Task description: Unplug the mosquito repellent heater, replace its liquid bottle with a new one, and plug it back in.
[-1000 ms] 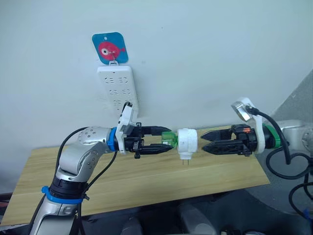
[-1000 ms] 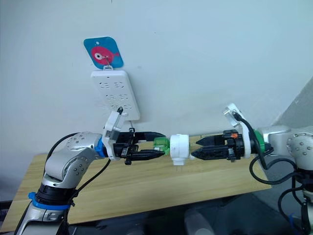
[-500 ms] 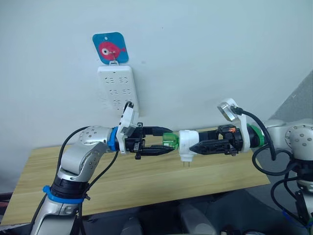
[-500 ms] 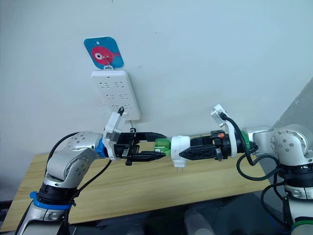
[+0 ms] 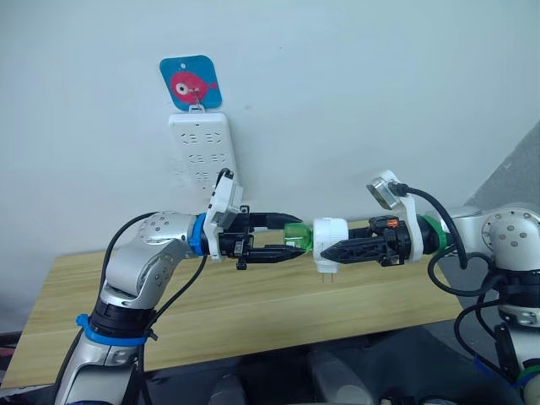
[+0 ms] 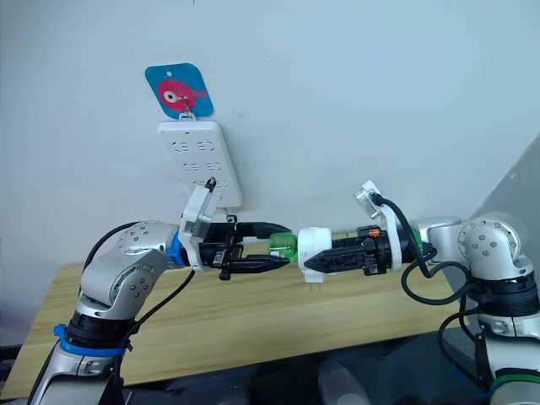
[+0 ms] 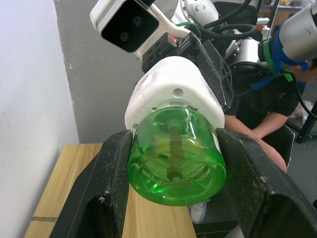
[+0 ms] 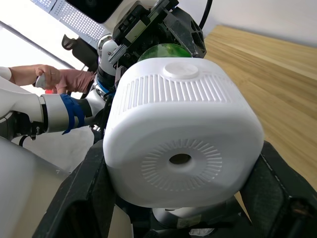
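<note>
While the head views show the small white rounded plastic heater held in mid-air above the wooden counter, the left hand clamps its translucent green bottle, and the right hand clasps the white body.

White mosquito repellent heater with ribbed face, translucent green bottle, pale wood-grain counter, white power strip.

Heater between both grippers
</note>
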Available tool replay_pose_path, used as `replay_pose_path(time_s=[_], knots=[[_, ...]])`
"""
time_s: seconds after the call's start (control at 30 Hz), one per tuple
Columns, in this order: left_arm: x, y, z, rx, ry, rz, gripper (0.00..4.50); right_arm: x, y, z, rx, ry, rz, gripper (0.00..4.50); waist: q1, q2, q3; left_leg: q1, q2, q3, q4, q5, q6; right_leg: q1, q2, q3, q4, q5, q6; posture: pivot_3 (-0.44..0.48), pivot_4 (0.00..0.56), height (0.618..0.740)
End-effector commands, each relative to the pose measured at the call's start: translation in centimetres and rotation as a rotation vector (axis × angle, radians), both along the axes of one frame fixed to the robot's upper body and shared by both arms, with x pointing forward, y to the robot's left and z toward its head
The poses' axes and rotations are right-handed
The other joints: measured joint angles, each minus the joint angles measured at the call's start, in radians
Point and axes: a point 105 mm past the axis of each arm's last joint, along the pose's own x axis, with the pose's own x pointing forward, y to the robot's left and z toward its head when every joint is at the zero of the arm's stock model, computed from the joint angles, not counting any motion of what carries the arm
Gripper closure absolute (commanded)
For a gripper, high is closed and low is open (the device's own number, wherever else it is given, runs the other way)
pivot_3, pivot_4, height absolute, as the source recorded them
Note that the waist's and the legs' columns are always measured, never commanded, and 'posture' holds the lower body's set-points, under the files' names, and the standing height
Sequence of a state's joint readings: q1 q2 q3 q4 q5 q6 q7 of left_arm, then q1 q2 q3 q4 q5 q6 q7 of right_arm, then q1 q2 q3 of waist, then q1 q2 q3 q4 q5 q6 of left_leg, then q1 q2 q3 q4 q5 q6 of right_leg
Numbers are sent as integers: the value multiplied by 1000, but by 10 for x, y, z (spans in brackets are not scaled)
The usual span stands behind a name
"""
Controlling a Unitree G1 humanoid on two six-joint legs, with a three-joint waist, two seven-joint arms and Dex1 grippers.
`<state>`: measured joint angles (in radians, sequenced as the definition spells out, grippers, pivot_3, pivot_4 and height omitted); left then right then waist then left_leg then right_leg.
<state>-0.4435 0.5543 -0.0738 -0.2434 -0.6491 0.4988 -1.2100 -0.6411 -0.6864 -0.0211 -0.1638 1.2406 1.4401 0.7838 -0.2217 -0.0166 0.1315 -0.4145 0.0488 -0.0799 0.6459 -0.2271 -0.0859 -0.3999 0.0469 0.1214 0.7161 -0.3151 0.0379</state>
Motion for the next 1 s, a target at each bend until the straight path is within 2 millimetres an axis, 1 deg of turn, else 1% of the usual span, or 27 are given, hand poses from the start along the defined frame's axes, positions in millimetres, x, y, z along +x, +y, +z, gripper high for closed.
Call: replay_pose_path(time_s=[0.03,0.23,0.3,0.37,0.4,0.53,0.6,0.67,0.73,0.8,0.87,0.93,1.0], knots=[[-2,-7,12,-12,-56,5,2190,-3,4,14,41,-46,30,1520,0,0,0,0,0,0,0,0,0,0,0,0,0,0,0,-213,69,729],[-4,-7,12,-14,-18,-4,2190,-3,4,15,45,-47,30,1520,0,0,0,0,0,0,0,0,0,0,0,0,0,0,0,-213,69,729],[2,-3,12,-15,8,29,1454,-2,4,16,49,-61,22,1520,0,0,0,0,0,0,0,0,0,0,0,0,0,0,0,-218,70,729],[5,2,9,16,44,42,937,-1,4,18,53,-79,15,1520,0,0,0,0,0,0,0,0,0,0,0,0,0,0,0,-218,70,729],[5,3,8,32,58,40,596,-1,4,18,52,-85,13,1520,0,0,0,0,0,0,0,0,0,0,0,0,0,0,0,-218,70,729],[8,13,7,87,157,51,585,1,3,18,19,-135,2,1520,-1,0,0,0,0,0,0,0,0,0,0,0,0,0,0,-220,72,729],[5,19,6,130,236,30,585,1,3,17,0,-175,2,1520,-1,0,0,0,0,0,0,0,0,0,0,0,0,0,0,-220,72,729],[0,28,3,190,322,3,585,2,2,18,-42,-262,14,1520,-2,0,0,0,0,0,0,0,0,0,0,0,0,0,0,-223,73,729],[-5,36,3,235,380,-22,585,3,2,18,-90,-370,34,1520,-4,0,0,0,0,0,-1,0,0,-1,0,-1,0,0,0,-223,73,729],[-5,40,4,246,435,-21,585,3,2,20,-145,-498,73,1520,-4,0,0,0,0,0,-1,0,0,-2,0,-1,0,0,0,-227,73,729],[-4,43,4,261,466,-17,585,2,2,16,-236,-662,154,1520,-5,1,0,-1,0,0,-1,0,0,-3,0,-1,0,0,0,-231,73,729],[0,43,2,276,464,-2,585,0,3,12,-313,-811,240,1520,-5,1,0,-1,0,0,-1,0,0,-3,0,-1,0,0,0,-235,73,729],[2,43,1,281,459,1,585,0,2,7,-359,-911,307,1520,-7,1,0,-1,0,0,-1,0,0,-3,0,-1,0,0,0,-240,72,729]])
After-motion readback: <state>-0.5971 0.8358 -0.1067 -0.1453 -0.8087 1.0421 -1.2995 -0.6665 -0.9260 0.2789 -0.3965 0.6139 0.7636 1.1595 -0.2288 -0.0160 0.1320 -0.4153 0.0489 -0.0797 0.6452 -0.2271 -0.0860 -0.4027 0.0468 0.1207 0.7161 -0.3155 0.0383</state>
